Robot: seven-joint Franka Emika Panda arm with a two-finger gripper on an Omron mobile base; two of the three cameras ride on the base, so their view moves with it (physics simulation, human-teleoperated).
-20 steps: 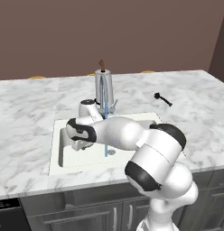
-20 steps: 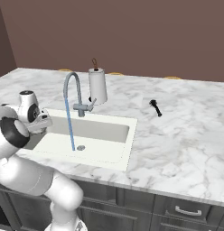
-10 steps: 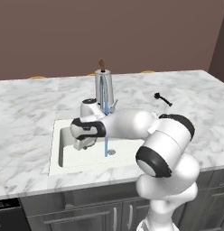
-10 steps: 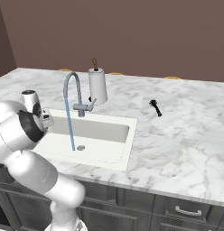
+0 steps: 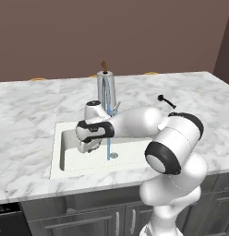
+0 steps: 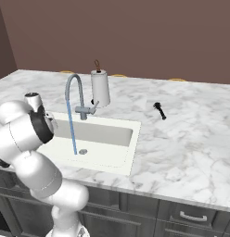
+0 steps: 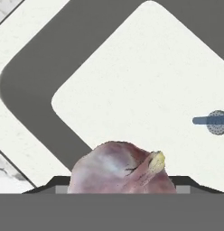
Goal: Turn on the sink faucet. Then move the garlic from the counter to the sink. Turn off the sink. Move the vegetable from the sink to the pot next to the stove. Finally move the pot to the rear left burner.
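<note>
The gripper (image 5: 90, 146) hangs over the left part of the sink (image 5: 61, 138), its jaws pinching the garlic (image 7: 122, 169), which sits between them above the basin floor. Inside the sink, a thin blue stream falls from the faucet (image 6: 74, 95) onto the basin floor just left of the round drain (image 7: 217, 122), right of the garlic; the basin floor shows no pooled water. On the counter (image 6: 191, 134) behind the faucet stands a paper-towel roll (image 6: 100, 88), and a small black utensil (image 6: 159, 110) lies farther right.

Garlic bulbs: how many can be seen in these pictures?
1. The garlic bulb sits close in front of the hand camera, above the sink floor. Others may be hidden behind the arm.
</note>
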